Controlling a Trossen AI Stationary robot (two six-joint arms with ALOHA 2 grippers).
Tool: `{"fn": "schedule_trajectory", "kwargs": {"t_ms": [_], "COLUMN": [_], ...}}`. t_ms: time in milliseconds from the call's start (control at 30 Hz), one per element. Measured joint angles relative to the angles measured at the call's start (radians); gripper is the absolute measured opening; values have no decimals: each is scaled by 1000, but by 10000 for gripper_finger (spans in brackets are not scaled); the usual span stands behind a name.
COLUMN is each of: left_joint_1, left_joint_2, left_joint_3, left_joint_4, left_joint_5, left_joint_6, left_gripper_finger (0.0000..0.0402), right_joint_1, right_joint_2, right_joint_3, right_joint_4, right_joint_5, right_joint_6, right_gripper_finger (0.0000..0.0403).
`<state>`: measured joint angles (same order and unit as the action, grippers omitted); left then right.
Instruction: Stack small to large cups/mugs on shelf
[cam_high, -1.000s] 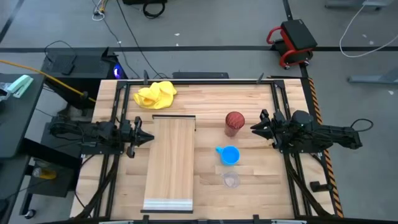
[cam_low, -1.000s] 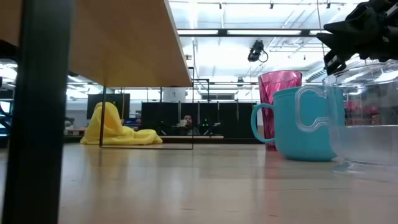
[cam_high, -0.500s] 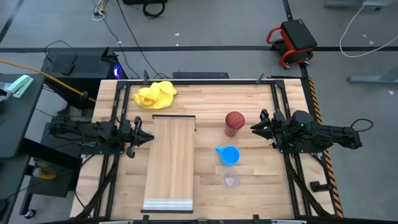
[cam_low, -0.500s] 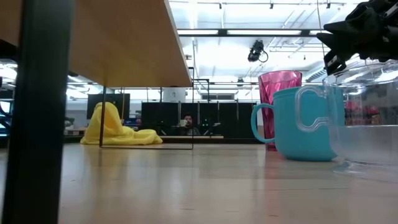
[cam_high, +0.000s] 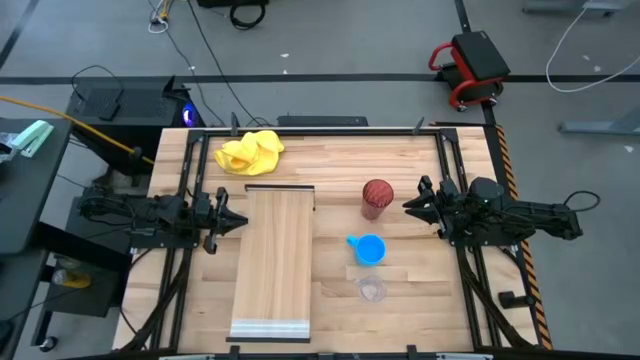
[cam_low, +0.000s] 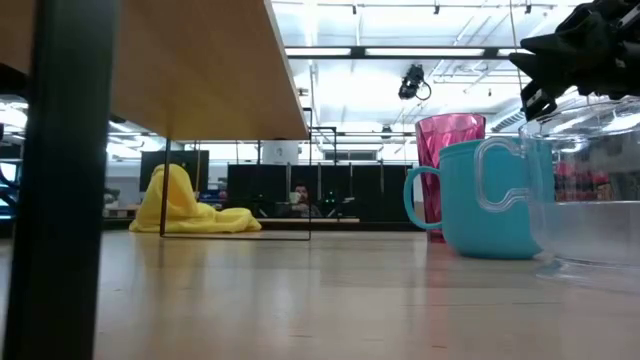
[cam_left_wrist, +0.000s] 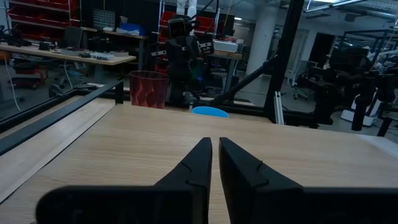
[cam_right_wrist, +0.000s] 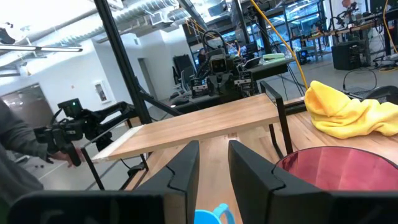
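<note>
No legible text, no labels, no brand marks, no numbers, no signs in any view, nothing readable on the objects shown, on the arms, or in the room behind

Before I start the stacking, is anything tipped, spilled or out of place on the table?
Nothing stands out. The red cup, blue mug and clear cup all stand upright in a row beside the shelf, nothing spilled. The only stray item is the yellow cloth, crumpled at the far edge.
</note>
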<state>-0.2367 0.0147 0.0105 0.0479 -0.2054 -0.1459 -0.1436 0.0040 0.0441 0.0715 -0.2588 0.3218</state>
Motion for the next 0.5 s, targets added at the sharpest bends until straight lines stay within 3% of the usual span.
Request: {"fn": "schedule_trajectory", "kwargs": {"t_ms": [500], "left_joint_1": [0], "left_joint_2": [0], "left_joint_3": [0], "left_joint_4": [9], "left_joint_5": [0], "left_joint_6": [0], "left_gripper_finger": [38], "right_joint_1": [0], "right_joint_2": [0], "right_joint_3": [0], "right_joint_4": [0], "right_joint_5": [0], "right_joint_6": [0], "right_gripper_finger": [94]}}
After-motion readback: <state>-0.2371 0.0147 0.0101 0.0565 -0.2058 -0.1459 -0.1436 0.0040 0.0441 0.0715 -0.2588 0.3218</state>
